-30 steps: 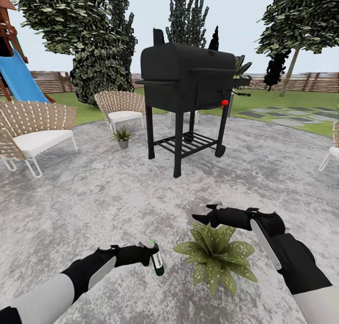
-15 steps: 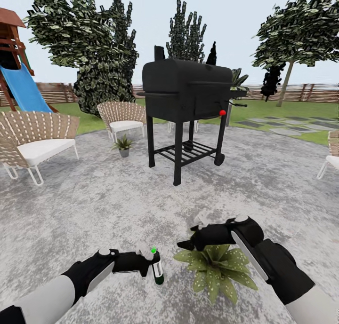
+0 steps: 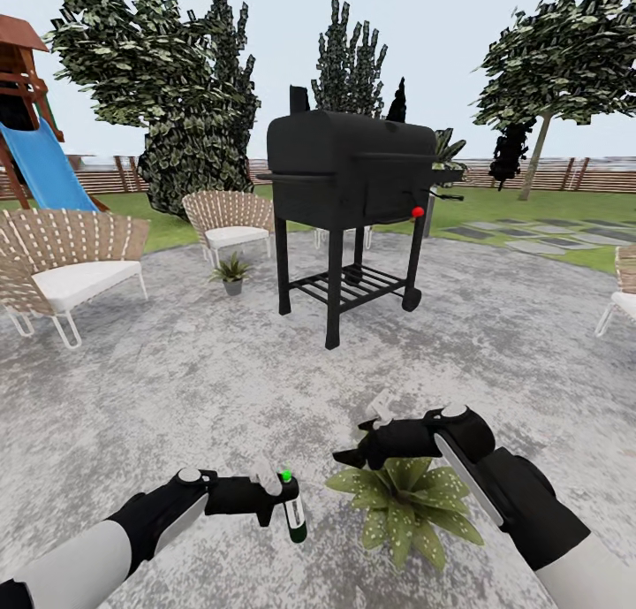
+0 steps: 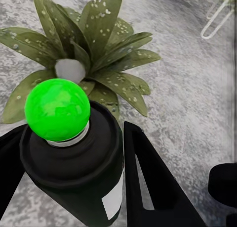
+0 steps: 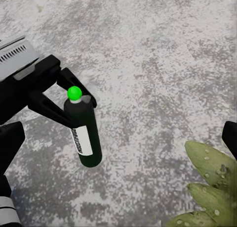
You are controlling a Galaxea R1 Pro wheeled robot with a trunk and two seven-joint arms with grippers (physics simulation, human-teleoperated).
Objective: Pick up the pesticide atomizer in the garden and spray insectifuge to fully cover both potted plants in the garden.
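While the left gripper [image 3: 276,496] pinches the atomizer [image 3: 294,508] low in the frame, nozzle toward the near plant [image 3: 405,501], right gripper [image 3: 358,452] above its leaves, jaw state unclear, second plant [image 3: 231,272] mid-left by a chair [image 3: 228,216].

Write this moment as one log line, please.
left hand: shut on atomizer | right hand: open, over near plant | far plant: by grill
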